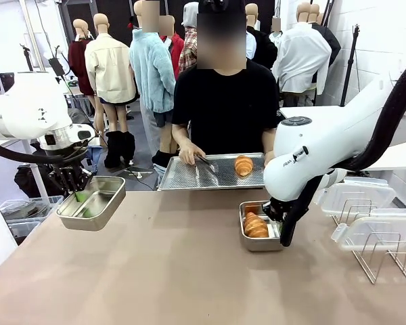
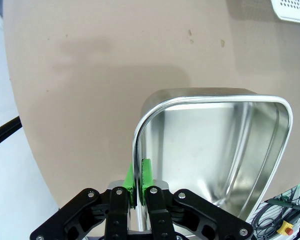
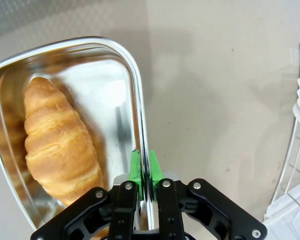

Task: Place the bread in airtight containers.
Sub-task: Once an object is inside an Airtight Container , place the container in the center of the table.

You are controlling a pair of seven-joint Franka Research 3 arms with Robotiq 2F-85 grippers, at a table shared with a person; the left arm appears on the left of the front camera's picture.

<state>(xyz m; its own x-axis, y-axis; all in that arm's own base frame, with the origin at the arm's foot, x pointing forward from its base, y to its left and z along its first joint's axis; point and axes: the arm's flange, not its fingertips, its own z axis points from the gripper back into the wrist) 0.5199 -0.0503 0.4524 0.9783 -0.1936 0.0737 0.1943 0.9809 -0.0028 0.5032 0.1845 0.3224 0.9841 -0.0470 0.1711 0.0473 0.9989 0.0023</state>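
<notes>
An empty steel airtight container [image 1: 96,220] hangs slightly tilted over the table's left edge. My left gripper [image 1: 78,195] is shut on its rim. In the left wrist view the green pads [image 2: 146,172] pinch the wall of this container [image 2: 215,150]. A second container [image 1: 260,245] sits on the table at centre right with a golden croissant [image 1: 255,225] inside. My right gripper [image 1: 277,215] is opening on its right rim. In the right wrist view the gripper [image 3: 144,170] is letting go of the container's [image 3: 110,90] edge beside the bread [image 3: 57,145]. Another croissant [image 1: 243,164] lies on the person's tray.
The person at the far side holds a perforated metal tray [image 1: 189,177] and tongs [image 1: 204,161] over it. Clear plastic lids [image 1: 355,195] rest on a wire rack [image 1: 379,261] at the right. Bare brown tabletop [image 1: 176,271] spreads between the two containers.
</notes>
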